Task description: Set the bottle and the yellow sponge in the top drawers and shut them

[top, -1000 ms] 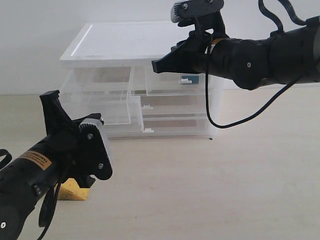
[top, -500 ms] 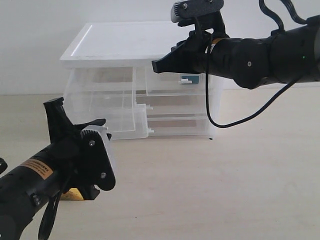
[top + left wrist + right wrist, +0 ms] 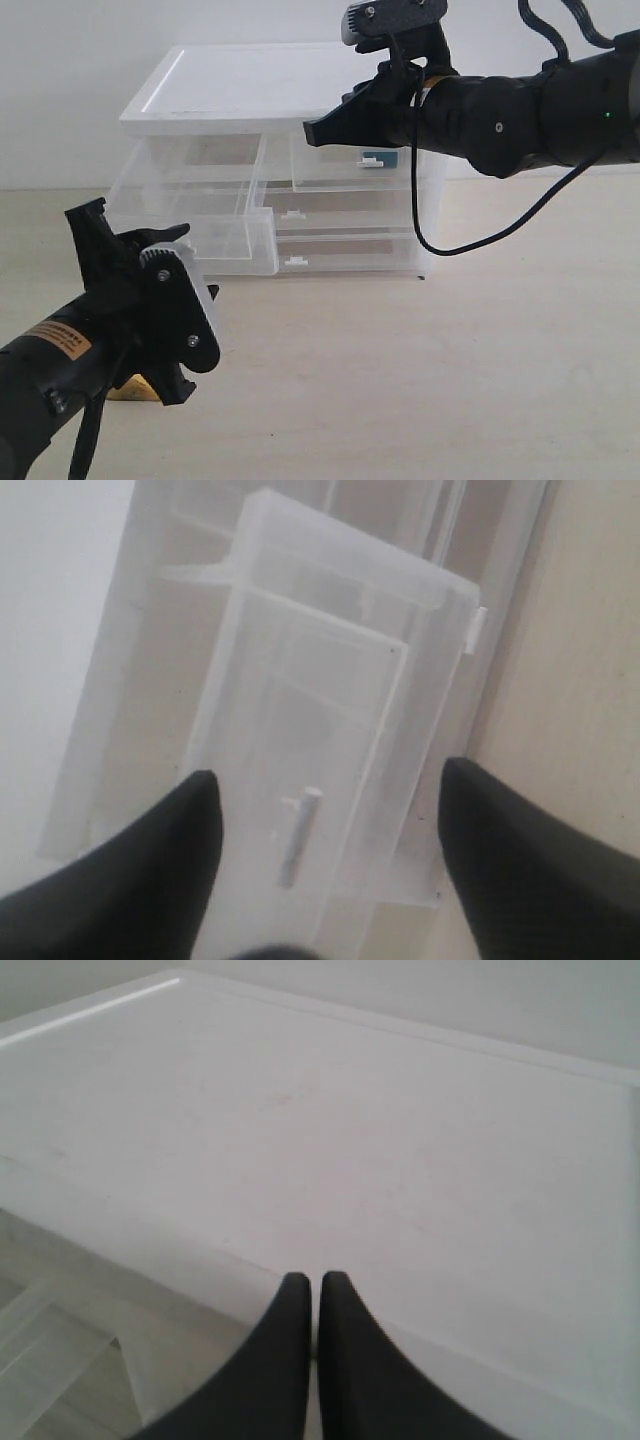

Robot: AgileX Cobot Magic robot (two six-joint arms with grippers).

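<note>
Left gripper [image 3: 128,238] is seen with jaws spread wide and nothing held, just before the left top drawer [image 3: 190,215], which stands pulled out. The yellow sponge [image 3: 124,386] is found on the table [image 3: 450,380] under that arm, mostly hidden. The bottle [image 3: 380,158] is glimpsed inside the closed right top drawer [image 3: 335,168]. The right gripper [image 3: 312,130] is held shut, empty, in front of the cabinet [image 3: 250,85].

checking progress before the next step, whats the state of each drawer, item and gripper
top left drawer, pulled out
top right drawer, pushed in
bottle, inside the top right drawer
yellow sponge, on the table, partly hidden
two full-width drawers, pushed in
left gripper, open, holding nothing
right gripper, shut, empty, in front of the cabinet
</note>
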